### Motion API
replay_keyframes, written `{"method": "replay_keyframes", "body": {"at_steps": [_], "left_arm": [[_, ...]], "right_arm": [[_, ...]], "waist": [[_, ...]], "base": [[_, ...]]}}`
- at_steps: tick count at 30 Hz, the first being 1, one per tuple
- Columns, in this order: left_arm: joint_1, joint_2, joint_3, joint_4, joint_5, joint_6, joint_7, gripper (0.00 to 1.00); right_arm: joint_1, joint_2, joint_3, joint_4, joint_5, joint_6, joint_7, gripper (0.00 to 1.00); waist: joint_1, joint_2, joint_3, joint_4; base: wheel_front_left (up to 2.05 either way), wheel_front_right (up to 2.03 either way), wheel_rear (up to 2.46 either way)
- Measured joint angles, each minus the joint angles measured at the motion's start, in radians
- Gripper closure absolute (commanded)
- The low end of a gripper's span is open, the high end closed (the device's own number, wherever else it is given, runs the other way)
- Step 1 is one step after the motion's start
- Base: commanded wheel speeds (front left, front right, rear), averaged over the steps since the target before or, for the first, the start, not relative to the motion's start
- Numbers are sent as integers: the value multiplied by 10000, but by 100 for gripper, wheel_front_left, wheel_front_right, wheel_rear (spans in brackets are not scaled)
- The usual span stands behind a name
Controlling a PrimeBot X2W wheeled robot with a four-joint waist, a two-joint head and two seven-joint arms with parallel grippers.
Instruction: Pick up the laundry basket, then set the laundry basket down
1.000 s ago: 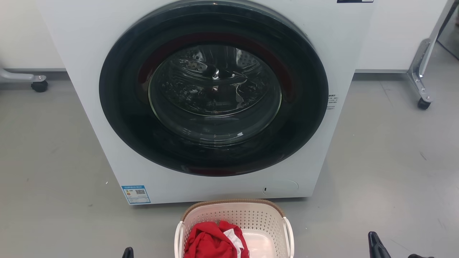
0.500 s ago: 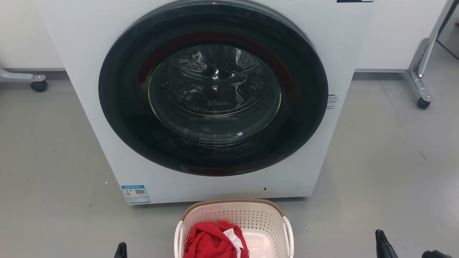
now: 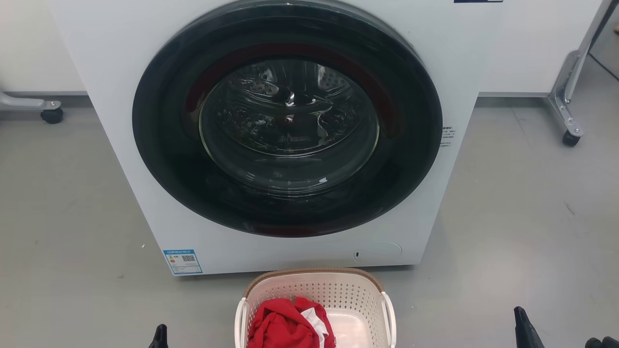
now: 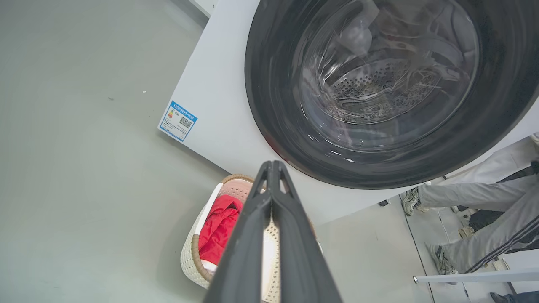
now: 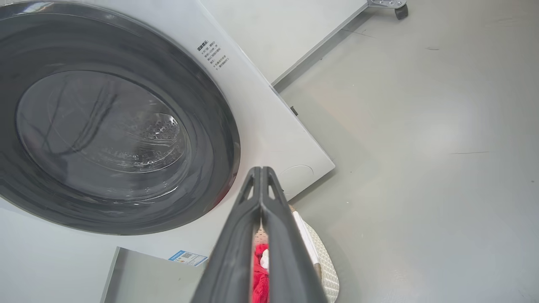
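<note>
The laundry basket (image 3: 316,290), holding a red garment (image 3: 283,324), is sitting on the floor (image 3: 508,217) before the washing machine (image 3: 96,72). The left gripper (image 4: 273,168) and right gripper (image 5: 261,173) are flanking it, each with 2 fingers pressed together, seemingly empty.

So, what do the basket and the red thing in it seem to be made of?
Basket: probably moulded plastic, cream, with even punched holes and a glossy bottom; the brown rim looks woven, perhaps only patterned plastic. Red thing: soft matte cloth, going by its folds.
</note>
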Motion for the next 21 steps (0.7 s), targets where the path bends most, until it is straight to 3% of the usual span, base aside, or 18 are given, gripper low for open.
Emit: {"method": "replay_keyframes", "body": {"at_steps": [21], "left_arm": [[-453, -155, 642, 192, -2815, -535, 736, 100]], "right_arm": [[-378, 274, -869, 196, 3022, 537, 779, 100]], "waist": [[0, 0, 23, -14]], "base": [[0, 0, 0]]}}
